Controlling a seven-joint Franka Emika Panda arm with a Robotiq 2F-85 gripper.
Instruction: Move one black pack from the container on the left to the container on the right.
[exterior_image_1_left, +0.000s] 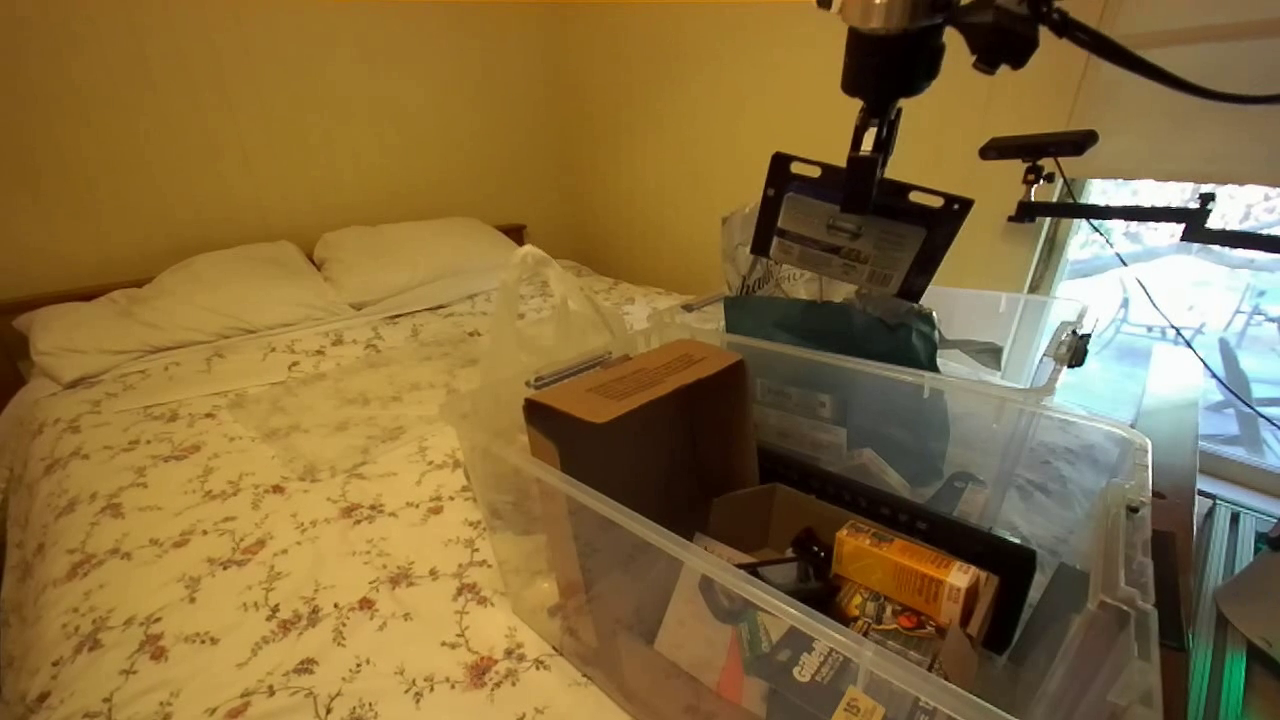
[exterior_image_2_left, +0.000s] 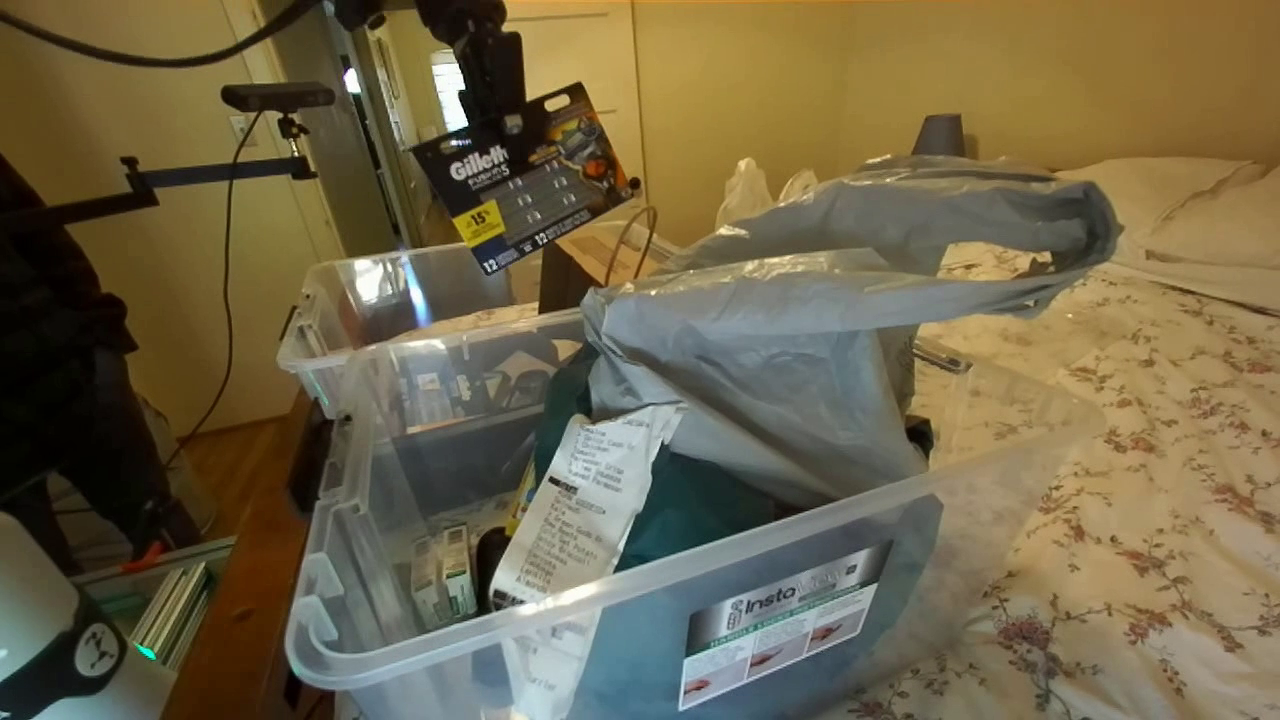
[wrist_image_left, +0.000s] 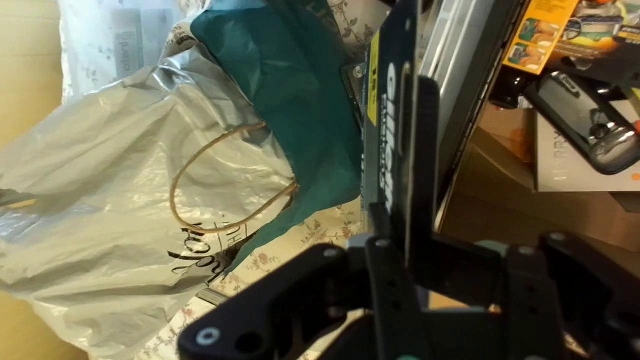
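Note:
My gripper (exterior_image_1_left: 866, 185) is shut on a black Gillette pack (exterior_image_1_left: 835, 240) and holds it by its upper edge, tilted, in the air. Its printed front shows in an exterior view (exterior_image_2_left: 540, 190). In the wrist view the pack (wrist_image_left: 387, 115) is seen nearly edge-on between the fingers (wrist_image_left: 407, 215). It hangs high, near where two clear plastic containers meet. One container (exterior_image_1_left: 610, 520) holds boxes and another dark Gillette pack (exterior_image_1_left: 815, 662), seen through its wall. The other container (exterior_image_2_left: 400, 655) holds bags. Its far wall is partly hidden by them.
A grey plastic bag (exterior_image_2_left: 750, 390) and a teal bag (exterior_image_1_left: 830, 325) rise above the bag container's rim. A tall brown box (exterior_image_1_left: 640, 440) and a yellow box (exterior_image_1_left: 905, 570) stand in the other container. A floral bed (exterior_image_1_left: 300, 520) lies beside both. A camera on a bracket (exterior_image_1_left: 1040, 145) stands nearby.

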